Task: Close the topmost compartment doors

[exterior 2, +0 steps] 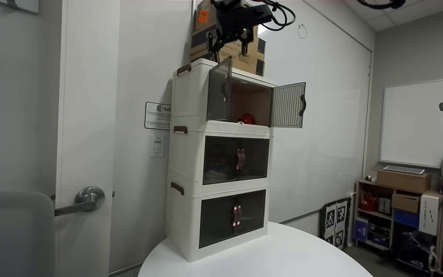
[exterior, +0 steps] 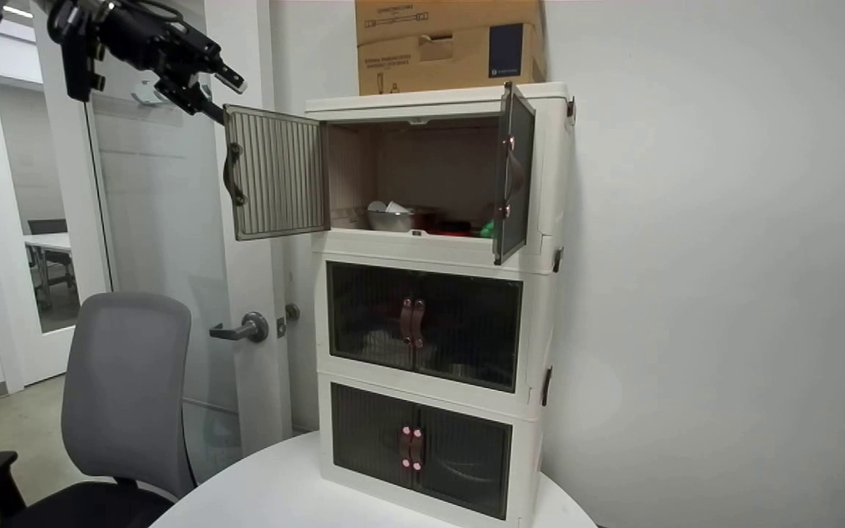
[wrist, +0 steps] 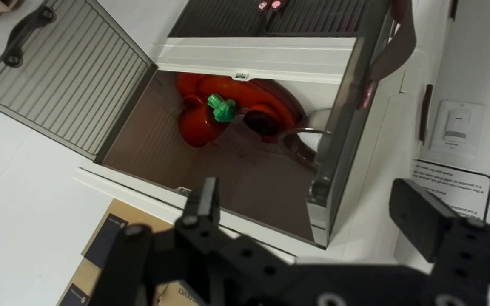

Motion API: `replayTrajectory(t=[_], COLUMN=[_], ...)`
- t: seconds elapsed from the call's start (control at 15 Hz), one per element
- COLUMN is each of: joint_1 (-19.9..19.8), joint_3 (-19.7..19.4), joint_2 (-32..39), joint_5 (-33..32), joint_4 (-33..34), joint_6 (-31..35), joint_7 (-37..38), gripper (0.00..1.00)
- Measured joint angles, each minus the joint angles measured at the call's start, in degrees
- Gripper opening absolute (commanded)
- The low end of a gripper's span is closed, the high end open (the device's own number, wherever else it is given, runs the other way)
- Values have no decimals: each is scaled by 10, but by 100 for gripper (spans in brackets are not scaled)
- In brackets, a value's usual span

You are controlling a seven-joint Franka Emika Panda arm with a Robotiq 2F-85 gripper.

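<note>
Two tinted doors at the top of a cream cabinet stand wide open.
The robot's gripper, fingers spread wide, is near the top of the left-hand one in both exterior views; whether they touch is unclear.

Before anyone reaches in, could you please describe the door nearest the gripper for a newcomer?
On a white table stands a cream three-tier cabinet. Facing its front, find the top tier's left ribbed door. Unlike the shut doors below, it stands open; unlike its open right twin, it has the gripper near its upper edge.
</note>
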Motion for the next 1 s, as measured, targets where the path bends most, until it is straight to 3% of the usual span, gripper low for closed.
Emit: replayTrajectory(t=[0.6, 1.0], joint_1=[-43, -109], joint_3=[-68, -111], joint_2=[42, 106], joint_5=[0, 14], joint_4=[4, 56], joint_6=[17, 141], joint_7=[-8, -88], gripper=[100, 100])
